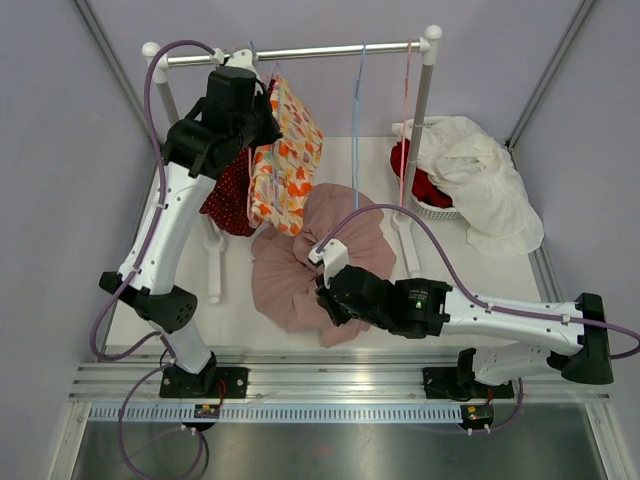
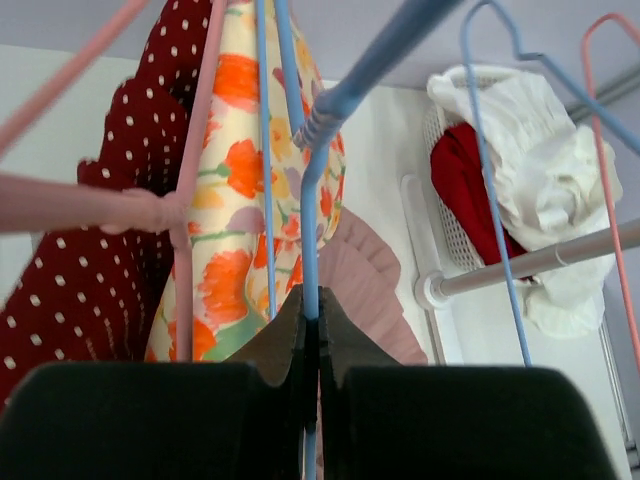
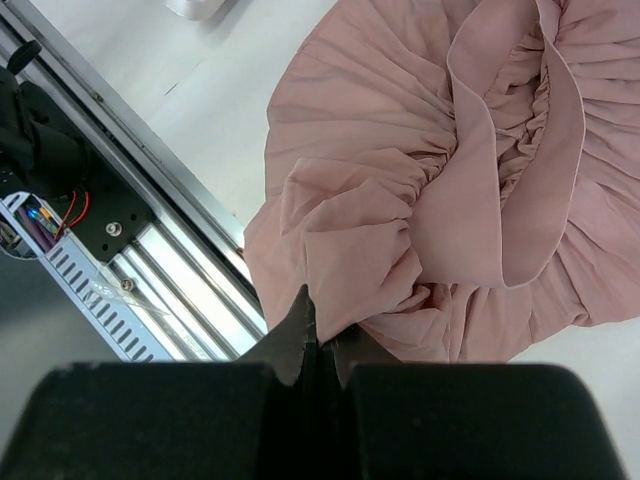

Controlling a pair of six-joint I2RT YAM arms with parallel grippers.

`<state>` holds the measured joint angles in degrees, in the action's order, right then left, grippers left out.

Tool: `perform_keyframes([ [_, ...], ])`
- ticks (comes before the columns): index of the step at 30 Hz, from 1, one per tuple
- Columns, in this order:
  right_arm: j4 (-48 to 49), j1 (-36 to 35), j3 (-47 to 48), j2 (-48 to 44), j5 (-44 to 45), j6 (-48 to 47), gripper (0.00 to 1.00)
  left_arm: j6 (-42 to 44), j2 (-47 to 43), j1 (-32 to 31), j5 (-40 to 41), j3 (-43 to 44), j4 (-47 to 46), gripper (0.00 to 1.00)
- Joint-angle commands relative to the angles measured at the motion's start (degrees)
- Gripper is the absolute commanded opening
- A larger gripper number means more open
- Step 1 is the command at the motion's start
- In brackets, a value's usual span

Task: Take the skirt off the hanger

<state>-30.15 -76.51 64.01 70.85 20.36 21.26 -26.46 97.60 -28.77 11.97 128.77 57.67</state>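
A dusty pink skirt (image 1: 300, 262) lies bunched on the white table. It fills much of the right wrist view (image 3: 470, 170). My right gripper (image 1: 326, 300) is well above the table, over the skirt. Its jaws (image 3: 320, 335) are shut on a fold of the pink fabric. My left gripper (image 1: 262, 112) is up by the rail's left end and is shut (image 2: 310, 322) on the wire of a blue hanger (image 2: 311, 190). A floral orange skirt (image 1: 285, 160) hangs right beside that gripper; it also shows in the left wrist view (image 2: 235, 200).
A red polka-dot garment (image 1: 230, 195) hangs left of the floral skirt. A blue hanger (image 1: 357, 110) and a pink hanger (image 1: 405, 110) hang bare on the rail (image 1: 330, 50). A white basket (image 1: 440, 205) with red and white clothes stands at the back right. Rack feet (image 1: 405, 240) rest on the table.
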Motion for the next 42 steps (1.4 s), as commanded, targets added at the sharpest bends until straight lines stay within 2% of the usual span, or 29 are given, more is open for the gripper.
perform_keyframes([
  [1, 2.4, -0.3, -1.5, -1.7, 1.9, 0.5, 0.00, -1.3, 2.1, 3.5, -0.6, 4.2, -5.1, 0.00],
  [6, 0.4, -0.4, -2.6, -3.3, 9.4, 1.8, 0.00, -2.0, 5.1, 8.4, -1.1, 6.2, -5.7, 0.00],
  [9, -0.7, -0.3, -3.5, -5.5, 15.0, 2.5, 0.00, -1.7, 3.4, 9.1, -2.2, 2.4, -7.6, 0.00],
  [11, -2.1, -0.4, -3.4, -7.2, 19.2, 3.4, 0.00, -1.1, 0.0, 9.2, -4.4, -4.1, -10.2, 0.00],
  [13, -2.9, -0.3, -2.9, -9.0, 25.1, 3.8, 0.00, -0.2, -3.4, 9.2, -6.7, -9.6, -14.2, 0.00],
  [14, -3.3, -0.4, -2.6, -9.4, 27.5, 3.9, 0.00, 0.7, -4.1, 9.1, -10.3, -10.5, -15.4, 0.00],
  [17, -7.1, 0.0, 1.4, -10.6, 42.3, 6.7, 0.00, 4.0, -6.4, 7.0, -13.3, -12.6, -16.6, 0.00],
  [20, -10.6, 2.9, 4.8, -10.3, 49.0, 6.3, 0.00, 5.4, -9.1, 5.5, -16.4, -15.0, -17.7, 0.00],
  [22, -9.5, 9.1, 7.8, -10.7, 48.4, 3.7, 0.00, 5.5, -10.0, 4.8, -18.1, -16.3, -19.1, 0.00],
  [24, -3.0, 13.3, 8.3, -13.3, 43.0, -7.1, 0.00, 5.5, -10.8, 4.1, -18.2, -17.1, -19.1, 0.00],
  [25, 4.0, 15.9, 8.4, -14.0, 41.4, -11.3, 0.00, 5.4, -10.9, 3.9, -17.8, -17.2, -18.8, 0.00],
  [27, 7.8, 18.2, 10.6, -14.5, 39.6, -20.5, 0.00, 5.2, -11.2, 3.7, -17.3, -18.2, -17.9, 0.00],
  [32, 15.2, 28.4, 24.3, -8.7, 34.8, -36.8, 0.00, 5.2, -13.2, 3.6, -17.5, -21.6, -19.3, 0.00],
  [34, 16.5, 31.4, 30.5, -5.2, 33.0, -38.7, 0.00, 5.3, -14.0, 3.5, -18.5, -23.1, -20.0, 0.00],
  [36, 16.0, 37.5, 37.5, -1.4, 29.3, -38.5, 0.00, 5.7, -14.2, 3.3, -19.3, -23.6, -20.6, 0.00],
  [42, 10.8, 55.6, 57.1, 9.4, 16.8, -31.6, 0.00, 7.0, -13.9, 2.8, -19.8, -23.5, -20.1, 0.00],
])
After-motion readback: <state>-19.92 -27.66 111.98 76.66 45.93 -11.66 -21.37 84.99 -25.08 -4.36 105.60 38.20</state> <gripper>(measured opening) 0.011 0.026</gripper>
